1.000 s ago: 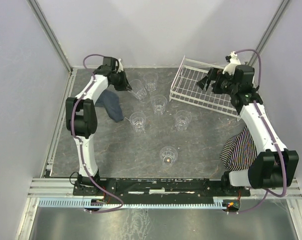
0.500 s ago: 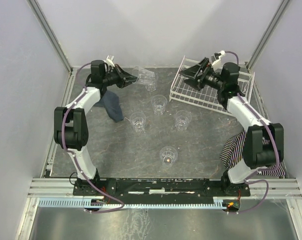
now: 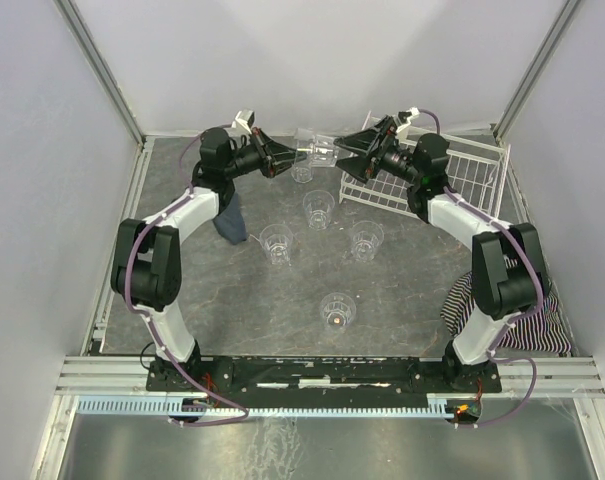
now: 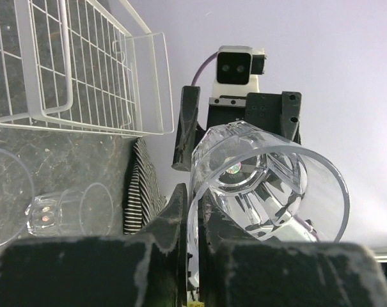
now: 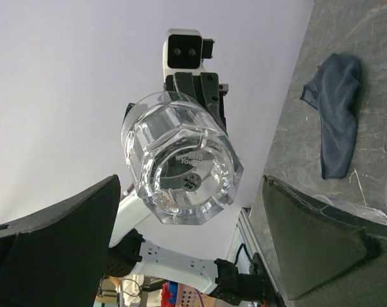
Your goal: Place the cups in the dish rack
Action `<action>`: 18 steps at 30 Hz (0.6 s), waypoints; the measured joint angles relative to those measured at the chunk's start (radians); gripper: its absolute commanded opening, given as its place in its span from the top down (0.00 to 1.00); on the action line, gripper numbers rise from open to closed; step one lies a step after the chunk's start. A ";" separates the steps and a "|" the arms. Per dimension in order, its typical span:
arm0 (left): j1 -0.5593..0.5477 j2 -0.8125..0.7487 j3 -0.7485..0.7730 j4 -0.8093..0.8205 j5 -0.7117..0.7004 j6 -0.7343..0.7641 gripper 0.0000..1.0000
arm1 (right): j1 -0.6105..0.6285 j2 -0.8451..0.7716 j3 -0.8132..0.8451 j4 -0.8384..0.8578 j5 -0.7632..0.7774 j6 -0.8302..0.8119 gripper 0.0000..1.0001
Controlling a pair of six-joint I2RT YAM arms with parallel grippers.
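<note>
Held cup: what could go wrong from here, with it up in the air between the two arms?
1. The left gripper holds the cup in mid-air by a pinch on its wall near the rim. That thin grip on smooth plastic may slip or let the cup swing.
2. The right gripper stands open facing the cup's base, not yet around it. A release too soon would likely drop it onto the cups standing below.

You can make out raised lettering on the bottom of the cup [image 5: 187, 173], but it is too blurred to read. Nothing else carries legible text.
</note>
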 measured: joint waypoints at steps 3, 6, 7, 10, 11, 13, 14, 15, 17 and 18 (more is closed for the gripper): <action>-0.001 -0.001 -0.015 0.038 0.000 -0.035 0.97 | 0.006 0.016 0.001 0.034 0.006 0.028 0.00; -0.005 -0.001 -0.039 0.086 0.000 -0.076 0.97 | 0.018 0.030 0.002 0.063 0.014 0.051 0.00; -0.006 -0.001 -0.046 0.099 0.000 -0.089 0.97 | 0.024 0.033 0.002 0.073 0.015 0.058 0.00; -0.016 -0.001 -0.063 0.129 0.000 -0.122 0.97 | 0.039 0.037 0.002 0.096 0.020 0.078 0.00; -0.019 -0.001 -0.067 0.143 0.000 -0.132 0.97 | 0.043 0.040 0.002 0.112 0.022 0.092 0.00; -0.024 -0.001 -0.070 0.161 0.000 -0.148 0.97 | 0.050 0.045 0.002 0.137 0.026 0.109 0.00; -0.026 -0.001 -0.071 0.172 0.000 -0.156 0.97 | 0.053 0.050 0.002 0.150 0.029 0.119 0.01; -0.027 -0.001 -0.072 0.180 0.000 -0.166 0.97 | 0.056 0.053 0.002 0.162 0.031 0.126 0.03; -0.027 -0.001 -0.074 0.193 0.000 -0.174 0.97 | 0.058 0.061 0.002 0.189 0.034 0.139 0.10; -0.028 -0.001 -0.074 0.196 0.000 -0.177 0.97 | 0.058 0.063 0.002 0.197 0.034 0.145 0.17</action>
